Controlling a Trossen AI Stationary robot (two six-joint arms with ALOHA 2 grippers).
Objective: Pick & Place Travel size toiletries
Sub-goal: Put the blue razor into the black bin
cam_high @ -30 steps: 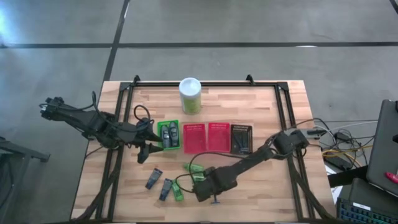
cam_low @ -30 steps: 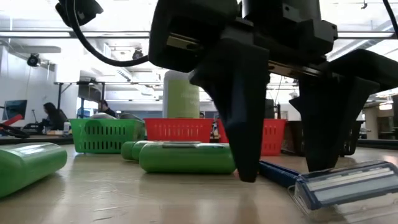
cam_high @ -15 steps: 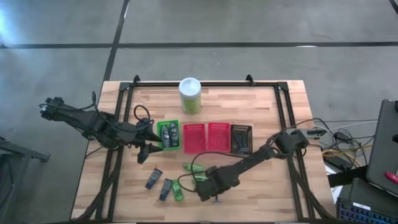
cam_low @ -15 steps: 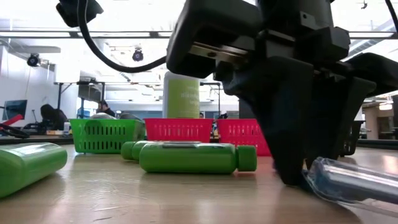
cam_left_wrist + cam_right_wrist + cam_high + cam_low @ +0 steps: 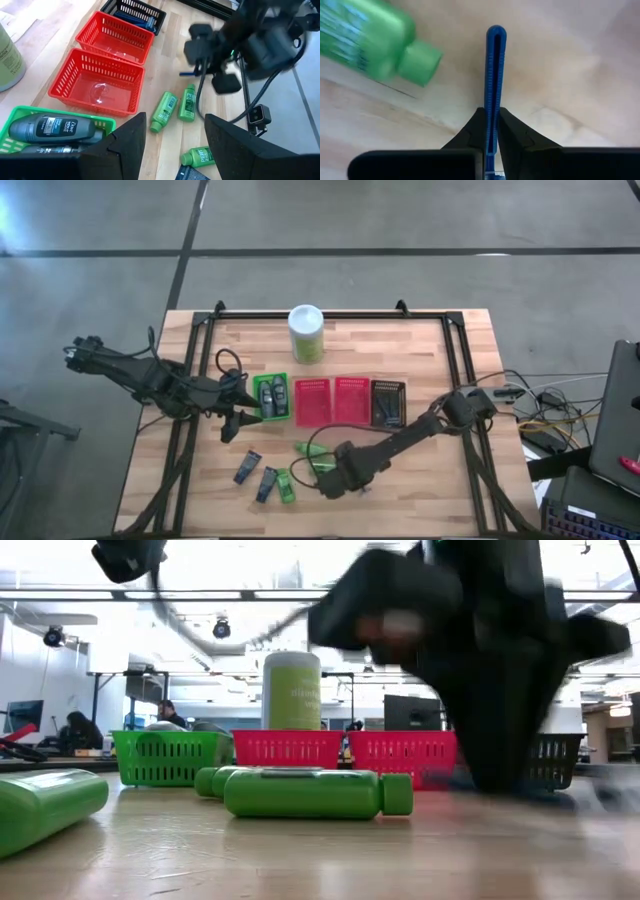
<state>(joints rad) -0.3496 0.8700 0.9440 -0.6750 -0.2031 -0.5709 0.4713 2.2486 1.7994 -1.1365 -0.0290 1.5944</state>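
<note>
A: Toward the front edge of the wooden table (image 5: 455, 350), right of its middle, what is the right gripper (image 5: 345, 483) doing?

B: Its two dark fingers (image 5: 509, 129) are pinched together on a thin blue plastic razor handle (image 5: 494, 82), which stands out straight between them. A bright green mini bottle (image 5: 375, 39) lies just beside it on the wood.

A: Why grip it by the handle?

B: Likely because the handle is the narrow, stiff part; that is a judgement.

A: And the left gripper (image 5: 172, 136)?

B: It waits near the table's left edge, just beside the green slotted basket (image 5: 271, 380), fingers parted and holding nothing.

A: Where are the other toiletries?

B: Dark grey tubes (image 5: 49, 128) already lie in the green basket. Two red slotted baskets (image 5: 99, 86) sit in the same row, and a black slotted basket (image 5: 134, 10) holds more razors. Loose green bottles (image 5: 176, 104) and dark tubes (image 5: 248, 467) lie near the front edge.

A: So the razor probably belongs in the black one?

B: It seems so.
</note>
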